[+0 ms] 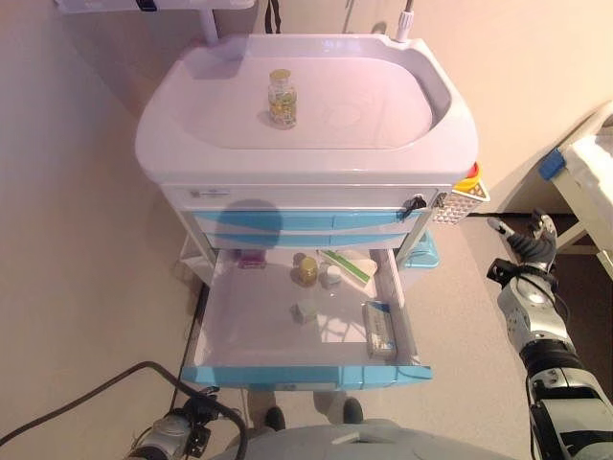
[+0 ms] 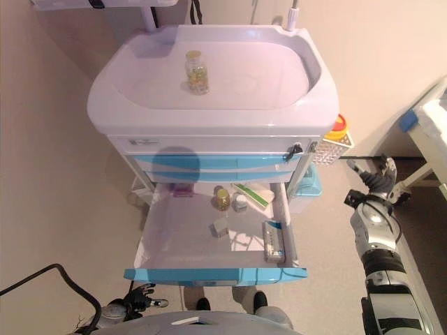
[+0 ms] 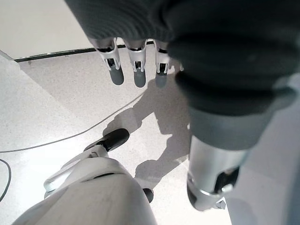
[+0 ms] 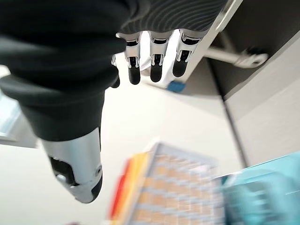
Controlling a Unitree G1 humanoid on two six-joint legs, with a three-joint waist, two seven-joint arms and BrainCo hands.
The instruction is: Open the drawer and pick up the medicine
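A white medical cart (image 1: 306,153) with blue drawers stands in front of me. Its lowest drawer (image 1: 306,372) is pulled out. In it lie a small yellow-capped bottle (image 1: 306,269), a small white bottle (image 1: 330,276), a green box (image 1: 345,264), a small white cube (image 1: 306,310) and a flat box (image 1: 379,329) by the right wall. Another medicine bottle (image 1: 282,99) stands upright on the cart top. My right hand (image 1: 532,240) is open and empty, right of the cart, away from the drawer. My left hand (image 2: 136,300) hangs low at the left, open and empty (image 3: 136,70), over the floor.
A white perforated side basket (image 1: 466,196) with a yellow and red item hangs on the cart's right side, near my right hand; it also shows in the right wrist view (image 4: 173,187). A white piece of furniture with a blue corner (image 1: 584,163) stands at the far right.
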